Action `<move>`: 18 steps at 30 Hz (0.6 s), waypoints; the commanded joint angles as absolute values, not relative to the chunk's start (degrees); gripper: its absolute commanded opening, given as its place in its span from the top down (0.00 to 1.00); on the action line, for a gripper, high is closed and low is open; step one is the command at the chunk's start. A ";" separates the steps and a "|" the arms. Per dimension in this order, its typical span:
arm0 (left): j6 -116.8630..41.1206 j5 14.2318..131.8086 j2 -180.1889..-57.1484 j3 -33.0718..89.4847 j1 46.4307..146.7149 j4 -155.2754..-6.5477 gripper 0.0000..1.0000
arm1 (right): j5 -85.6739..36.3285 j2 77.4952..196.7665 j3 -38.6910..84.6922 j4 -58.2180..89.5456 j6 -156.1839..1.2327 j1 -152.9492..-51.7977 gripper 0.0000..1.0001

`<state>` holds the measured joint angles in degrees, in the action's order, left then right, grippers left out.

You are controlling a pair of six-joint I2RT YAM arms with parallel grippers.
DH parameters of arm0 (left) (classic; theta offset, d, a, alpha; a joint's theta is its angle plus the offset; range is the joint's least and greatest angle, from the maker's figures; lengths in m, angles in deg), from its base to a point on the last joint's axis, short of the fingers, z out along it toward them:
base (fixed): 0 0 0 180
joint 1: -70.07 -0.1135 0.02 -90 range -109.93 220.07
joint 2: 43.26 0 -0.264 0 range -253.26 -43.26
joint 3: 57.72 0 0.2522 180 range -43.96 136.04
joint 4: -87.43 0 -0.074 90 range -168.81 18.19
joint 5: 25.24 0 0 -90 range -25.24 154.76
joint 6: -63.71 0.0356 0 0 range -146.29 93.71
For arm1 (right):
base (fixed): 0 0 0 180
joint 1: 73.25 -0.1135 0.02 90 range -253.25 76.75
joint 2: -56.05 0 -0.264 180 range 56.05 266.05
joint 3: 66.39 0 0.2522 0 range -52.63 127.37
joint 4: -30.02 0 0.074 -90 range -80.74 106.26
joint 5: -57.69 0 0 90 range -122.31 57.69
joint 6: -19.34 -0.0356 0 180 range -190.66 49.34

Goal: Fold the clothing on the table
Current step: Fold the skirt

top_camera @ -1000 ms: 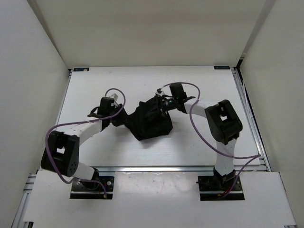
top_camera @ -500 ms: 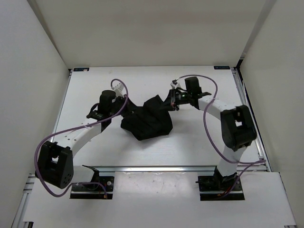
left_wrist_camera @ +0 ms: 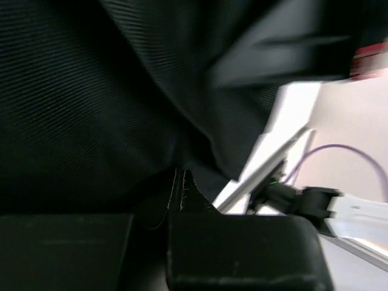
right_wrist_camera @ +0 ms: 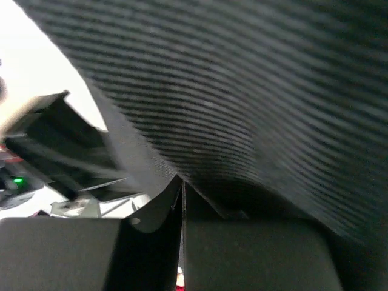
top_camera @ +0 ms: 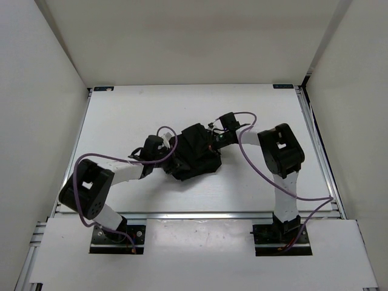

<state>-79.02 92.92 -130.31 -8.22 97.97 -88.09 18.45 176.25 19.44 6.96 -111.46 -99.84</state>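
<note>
The clothing (top_camera: 195, 156), a limp black garment, lies bunched in a heap in the middle of the white table (top_camera: 121, 115). My left gripper (top_camera: 172, 159) is at its left edge and my right gripper (top_camera: 211, 144) at its upper right edge. In the left wrist view, black fabric (left_wrist_camera: 91, 109) fills most of the frame, and the left gripper (left_wrist_camera: 176, 209) is shut on a stitched hem fold. Ribbed black fabric (right_wrist_camera: 254, 91) covers the right wrist view, where the right gripper (right_wrist_camera: 182, 200) is shut on a thin fold of it.
White walls enclose the table on three sides. An aluminium rail (top_camera: 194, 215) runs along the front edge. The left arm's elbow (top_camera: 86, 193) sits near the front left, the right arm's elbow (top_camera: 280, 150) at the right. Purple cables loop over both arms.
Both grippers have shut on the garment's edges. After spreading apart and away, the arms have drawn back inward and nearer, and the cloth is bunched into a tighter heap.
</note>
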 commanded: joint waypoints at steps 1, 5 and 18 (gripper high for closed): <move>-77.53 89.82 -130.89 -8.98 98.90 -85.41 1.00 | 16.64 176.90 18.38 7.29 -111.62 -98.65 1.00; -74.73 87.17 -134.13 -9.77 98.73 -82.50 1.00 | 20.31 176.38 15.76 13.68 -113.80 -97.50 1.00; -74.72 90.59 -129.77 -1.52 92.68 -80.74 0.79 | 28.07 150.48 7.84 26.03 -119.53 -88.64 1.00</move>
